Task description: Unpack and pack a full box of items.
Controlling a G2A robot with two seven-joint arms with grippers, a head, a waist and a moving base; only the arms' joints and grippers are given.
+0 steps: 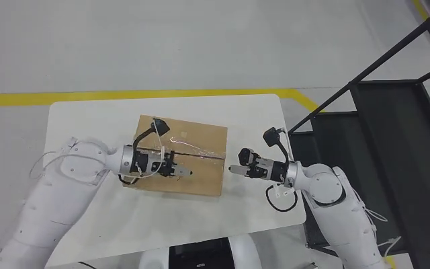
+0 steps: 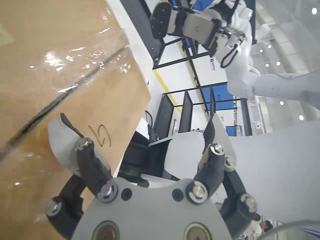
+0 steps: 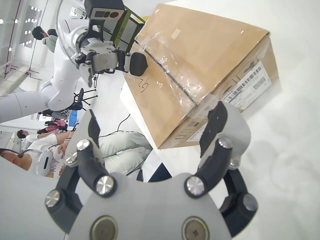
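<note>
A brown cardboard box (image 1: 195,138) sits in the middle of the white table (image 1: 101,111), its top flaps closed and sealed with clear tape along the centre seam (image 3: 172,76). My left gripper (image 1: 187,173) hovers over the near part of the box top, open and empty; in its own view the fingers (image 2: 67,136) straddle the box's corner (image 2: 120,106). My right gripper (image 1: 233,169) is just off the box's right end, open and empty, facing the labelled end wall (image 3: 247,86).
A black metal rack (image 1: 376,128) stands right beside the table's right edge. A yellow floor line (image 1: 168,95) runs behind the table. Bare table surface lies left of the box and along the front edge.
</note>
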